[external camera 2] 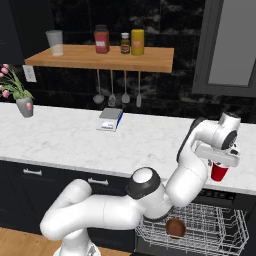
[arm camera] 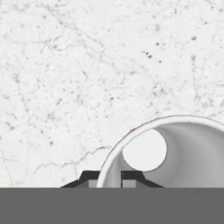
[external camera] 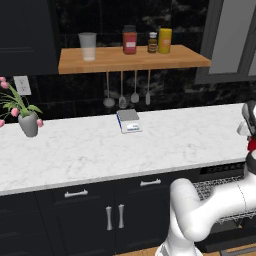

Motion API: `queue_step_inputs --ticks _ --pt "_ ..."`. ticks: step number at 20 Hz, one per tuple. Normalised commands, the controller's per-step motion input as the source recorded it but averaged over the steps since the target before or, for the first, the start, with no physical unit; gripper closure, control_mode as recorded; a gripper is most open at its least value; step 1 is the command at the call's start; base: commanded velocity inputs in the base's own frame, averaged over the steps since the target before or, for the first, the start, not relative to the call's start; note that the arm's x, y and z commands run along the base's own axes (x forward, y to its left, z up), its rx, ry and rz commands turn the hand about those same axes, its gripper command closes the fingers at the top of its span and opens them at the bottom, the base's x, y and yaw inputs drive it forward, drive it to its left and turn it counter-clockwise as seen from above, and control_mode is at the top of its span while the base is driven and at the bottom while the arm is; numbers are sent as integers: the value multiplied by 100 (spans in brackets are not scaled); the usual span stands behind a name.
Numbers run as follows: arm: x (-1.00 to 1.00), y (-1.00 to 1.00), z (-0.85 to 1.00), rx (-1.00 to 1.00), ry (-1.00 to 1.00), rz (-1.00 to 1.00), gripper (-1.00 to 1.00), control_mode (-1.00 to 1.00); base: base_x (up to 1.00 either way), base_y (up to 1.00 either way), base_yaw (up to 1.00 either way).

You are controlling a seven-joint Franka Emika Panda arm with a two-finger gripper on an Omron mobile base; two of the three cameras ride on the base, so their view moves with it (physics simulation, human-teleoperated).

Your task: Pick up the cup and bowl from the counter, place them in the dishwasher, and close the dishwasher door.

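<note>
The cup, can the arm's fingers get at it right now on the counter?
Probably yes: the fingers already straddle the cup rim, one inside, one outside, at the counter edge, nothing between.

Bowl (external camera 2: pixel 175 228) in dishwasher (external camera 2: pixel 200 227) rack

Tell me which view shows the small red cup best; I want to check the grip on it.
The right base view: the small red cup hangs whole under the hand, above the white marble counter. The hand view looks into its white inside, fingertips astride the rim. The left base view catches a red sliver.
</note>
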Motion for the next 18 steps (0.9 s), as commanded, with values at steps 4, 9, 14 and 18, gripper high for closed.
queue_step_inputs --ticks 4,9,14,18 --pt "-88 4 0 0 -4 0 100 -100 0 0 0" --pt "-100 20 -15 0 -24 3 100 -100 0 0 0" --pt "-100 23 -17 0 -36 6 100 -100 0 0 0" --pt "-100 37 -15 0 -36 10 100 -100 0 0 0"
